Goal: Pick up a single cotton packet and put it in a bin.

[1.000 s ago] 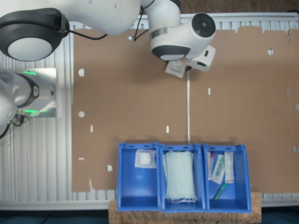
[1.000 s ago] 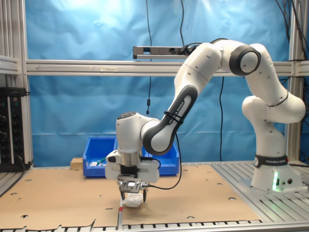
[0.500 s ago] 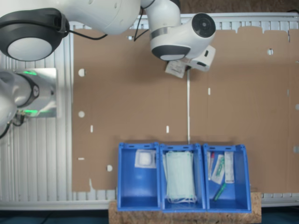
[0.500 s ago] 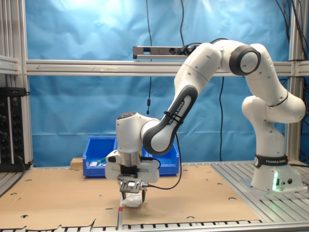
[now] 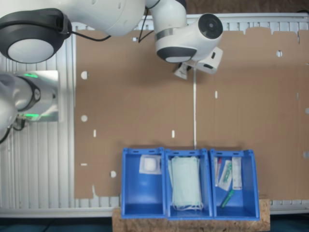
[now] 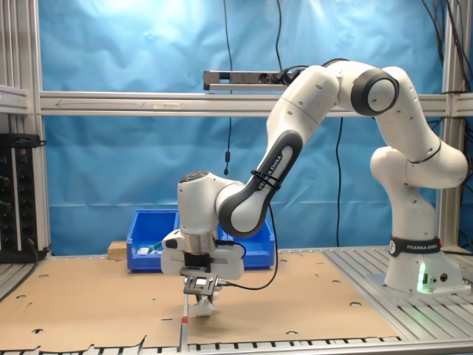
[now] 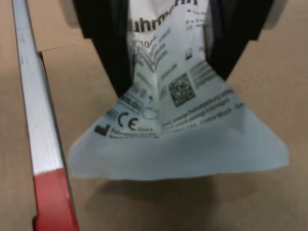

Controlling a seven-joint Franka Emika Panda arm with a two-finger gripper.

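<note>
A brown cardboard sheet point(image 5: 145, 106) covers the table, with three blue bins point(image 5: 188, 182) in a row along one edge. Far from them, low over the cardboard, the gripper point(image 7: 168, 62) pinches the cotton packet point(image 7: 178, 130) between its black fingers point(image 7: 108, 43). The packet is white, thin and printed in small dark text, creased at the grip and fanning out wide below

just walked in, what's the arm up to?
The white Panda arm's gripper is closing its jaws on a small flat white cotton packet with faint print, pinching it so it crumples between them, low over the brown cardboard work surface. Three blue plastic bins sit in a row at the cardboard's edge; one already holds a similar white packet. The gripped packet hasn't been dropped in yet.
</note>
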